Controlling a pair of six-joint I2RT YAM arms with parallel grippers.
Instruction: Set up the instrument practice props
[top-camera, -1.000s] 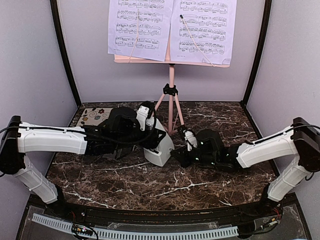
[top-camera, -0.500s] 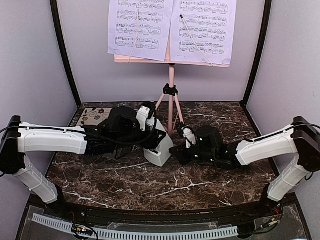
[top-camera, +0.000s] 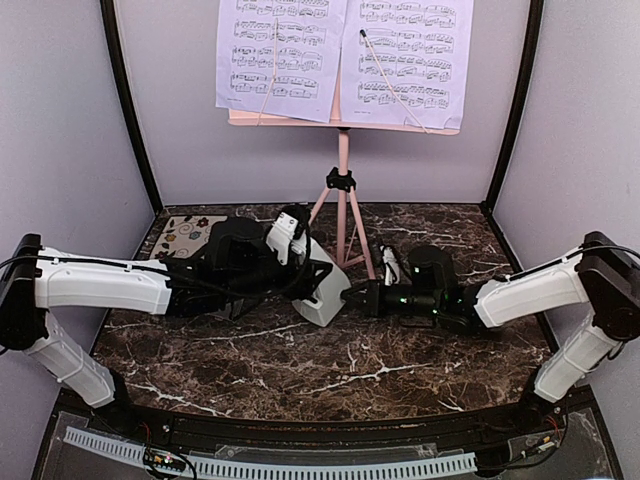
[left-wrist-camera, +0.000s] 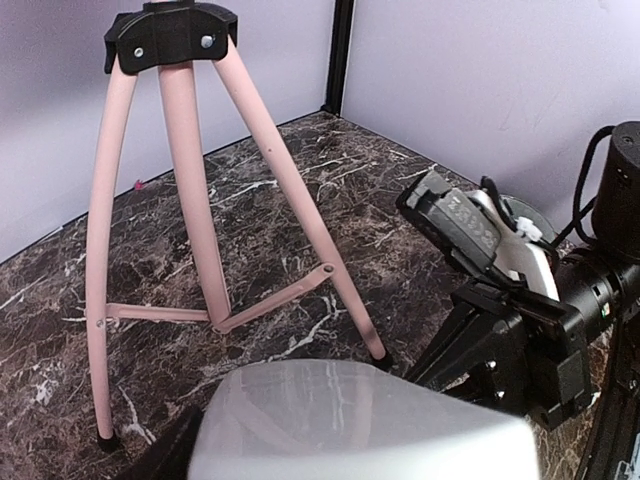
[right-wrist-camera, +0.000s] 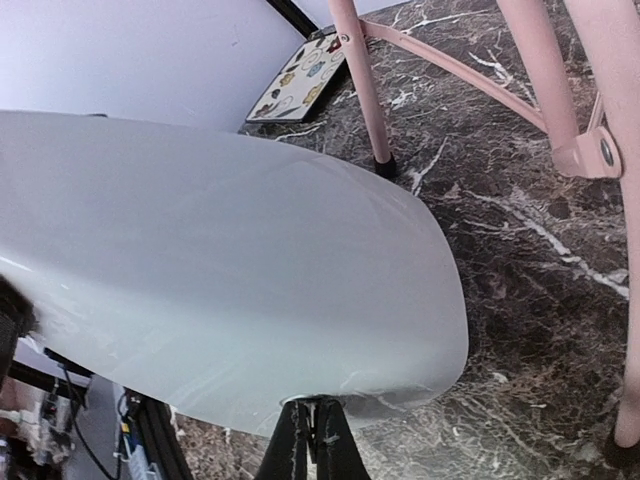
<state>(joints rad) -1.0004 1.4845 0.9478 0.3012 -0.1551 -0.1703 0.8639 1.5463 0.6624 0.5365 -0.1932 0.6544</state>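
The pink music stand (top-camera: 343, 190) rises at the back centre, with sheet-music pages (top-camera: 343, 60) on its desk. Its tripod legs (left-wrist-camera: 190, 200) fill the left wrist view. The grey-white metronome (top-camera: 322, 296) is held tilted above the marble in front of the legs. My left gripper (top-camera: 316, 282) is closed around it, and its body (left-wrist-camera: 360, 420) fills the bottom of the left wrist view, hiding the fingers. From the right, my right gripper (top-camera: 351, 297) is shut, and its tips (right-wrist-camera: 312, 418) pinch the small winding key on the metronome's side.
A floral coaster (top-camera: 190, 232) lies at the back left of the marble table (top-camera: 330, 375), also seen as the coaster (right-wrist-camera: 300, 80) in the right wrist view. Lavender walls and black corner posts (top-camera: 130, 110) enclose the space. The stand's feet (right-wrist-camera: 385, 165) are close behind the metronome.
The right gripper has closed fully and turned, its tips staying at the metronome. The left arm and the metronome have shifted slightly.
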